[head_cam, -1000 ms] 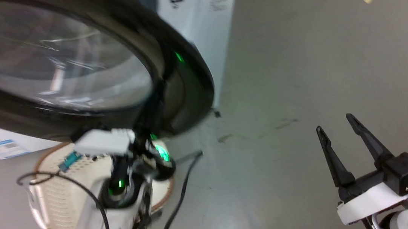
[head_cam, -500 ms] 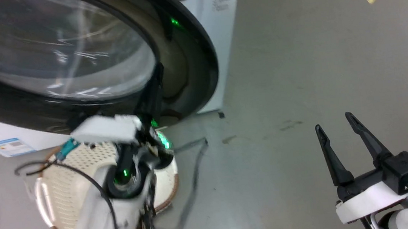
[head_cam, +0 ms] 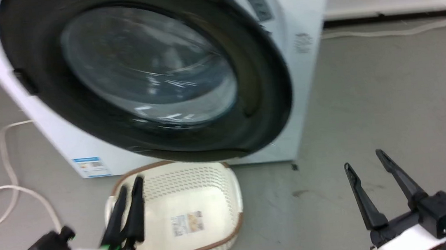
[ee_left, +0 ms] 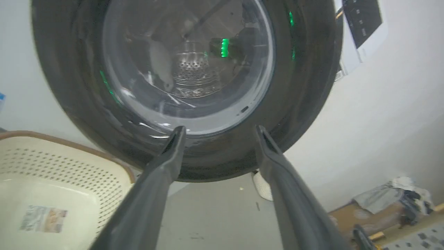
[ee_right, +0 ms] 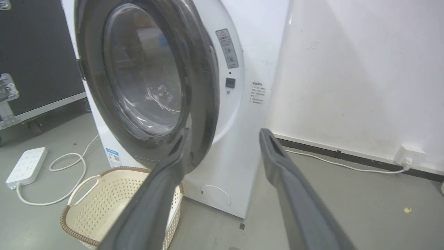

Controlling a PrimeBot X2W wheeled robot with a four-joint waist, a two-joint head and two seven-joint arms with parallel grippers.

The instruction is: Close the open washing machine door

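Note:
The washing machine door point(head_cam: 261, 96), black-rimmed with a bulging glass window, lies almost flat against the white washing machine point(head_cam: 305, 4). In the right wrist view the door point(ee_right: 145, 80) has its right edge standing a little proud of the machine's front point(ee_right: 239, 152); whether it is latched I cannot tell. My left gripper point(head_cam: 132, 184) hangs low over the basket, well short of the door, open and holding nothing. In its own view the left gripper point(ee_left: 219, 129) points up at the door's lower rim point(ee_left: 208, 163). My right gripper point(head_cam: 363, 159) is open over the floor at lower right.
A cream perforated basket point(head_cam: 232, 190) sits on the floor right under the door. A white cable point(head_cam: 5, 164) loops at the left, leading to a power strip point(ee_right: 26, 165). A white wall point(ee_right: 347, 69) stands behind the machine, and a black case point(ee_right: 34, 52) at its far side.
The door was already nearly against the machine and has moved little. My left gripper has left the door's edge and opened. The head camera has shifted; the right gripper has moved a little.

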